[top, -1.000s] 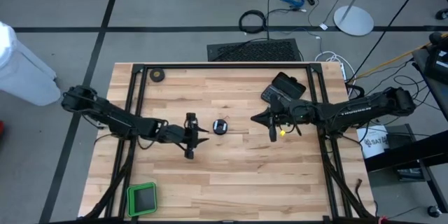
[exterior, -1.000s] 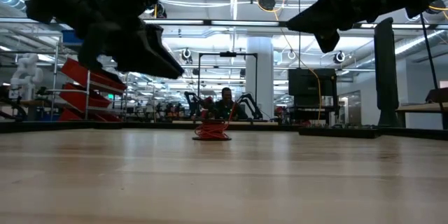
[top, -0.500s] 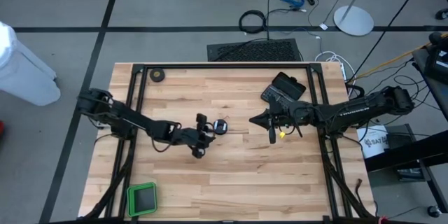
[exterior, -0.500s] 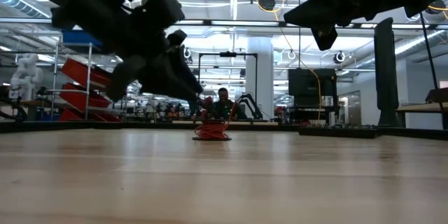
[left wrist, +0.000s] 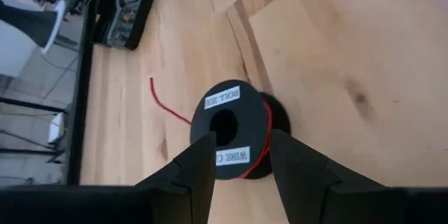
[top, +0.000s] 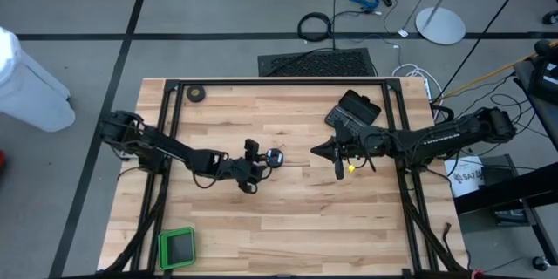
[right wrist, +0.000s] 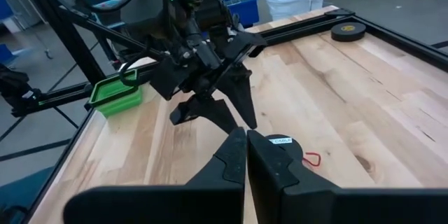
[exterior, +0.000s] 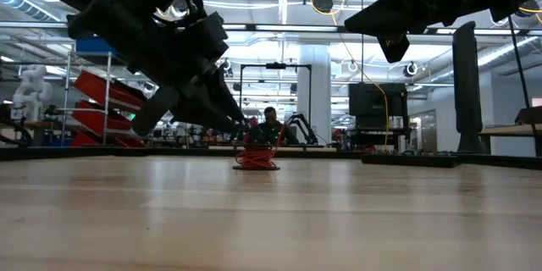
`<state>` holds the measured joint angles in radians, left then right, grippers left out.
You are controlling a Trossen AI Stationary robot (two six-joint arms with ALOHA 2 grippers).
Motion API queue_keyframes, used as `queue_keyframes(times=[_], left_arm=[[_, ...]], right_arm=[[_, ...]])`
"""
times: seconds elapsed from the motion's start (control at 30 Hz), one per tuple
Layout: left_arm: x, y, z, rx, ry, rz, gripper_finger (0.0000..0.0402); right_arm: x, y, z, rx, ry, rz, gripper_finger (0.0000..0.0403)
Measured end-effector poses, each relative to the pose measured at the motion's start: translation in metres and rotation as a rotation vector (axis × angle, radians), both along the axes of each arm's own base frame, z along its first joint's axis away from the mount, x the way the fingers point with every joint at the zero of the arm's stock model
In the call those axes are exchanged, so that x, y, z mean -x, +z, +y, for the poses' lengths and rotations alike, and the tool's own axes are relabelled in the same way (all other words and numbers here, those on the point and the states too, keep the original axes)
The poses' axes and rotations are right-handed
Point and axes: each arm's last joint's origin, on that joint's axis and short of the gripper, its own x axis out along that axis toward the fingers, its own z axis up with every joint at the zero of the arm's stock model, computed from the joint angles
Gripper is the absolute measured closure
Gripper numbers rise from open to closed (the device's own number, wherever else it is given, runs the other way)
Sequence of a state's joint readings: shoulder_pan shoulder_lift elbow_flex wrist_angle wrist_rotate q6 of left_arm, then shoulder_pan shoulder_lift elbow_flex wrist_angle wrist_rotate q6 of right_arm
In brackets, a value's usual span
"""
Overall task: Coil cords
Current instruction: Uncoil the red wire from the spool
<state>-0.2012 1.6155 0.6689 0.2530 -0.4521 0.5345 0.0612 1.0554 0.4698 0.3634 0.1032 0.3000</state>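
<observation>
Black reel [left wrist: 231, 129] with white labels, thin red wire [left wrist: 166, 101], pale wood-grain table [top: 288, 209], green tray [top: 177, 247].

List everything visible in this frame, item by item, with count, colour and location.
reel: one, black with white labels, table centre, in front of the left gripper's fingertips.
red wire: one, thin, wound on the reel, loose end trailing on the wood.
tape roll: one, black, far left corner of the table.
green tray: one, near left edge.
black device: one, far right part of the table.
cable loop: one, black, on the floor beyond the table.
table: one, pale wood.
left gripper: open, beside the reel.
right gripper: shut, raised right of centre.
</observation>
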Motion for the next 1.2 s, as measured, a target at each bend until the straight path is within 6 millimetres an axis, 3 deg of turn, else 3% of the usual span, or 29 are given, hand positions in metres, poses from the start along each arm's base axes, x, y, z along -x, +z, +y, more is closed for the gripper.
queue_keyframes(times=[0.3, 0.57, 1.2], left_arm=[[-0.003, -0.01, 0.003, -0.06, -0.002, 0.037, 0.026], [-0.005, -0.011, 0.013, -0.124, -0.028, 0.059, 0.026], [-0.008, -0.013, 0.016, -0.248, -0.119, 0.13, 0.026]], right_arm=[[0.0, 0.0, 0.0, 0.044, 0.009, 0.004, 0.0403], [0.0, 0.0, 0.0, 0.061, 0.012, 0.004, 0.0403], [0.0, 0.0, 0.0, 0.078, 0.016, 0.004, 0.0403]])
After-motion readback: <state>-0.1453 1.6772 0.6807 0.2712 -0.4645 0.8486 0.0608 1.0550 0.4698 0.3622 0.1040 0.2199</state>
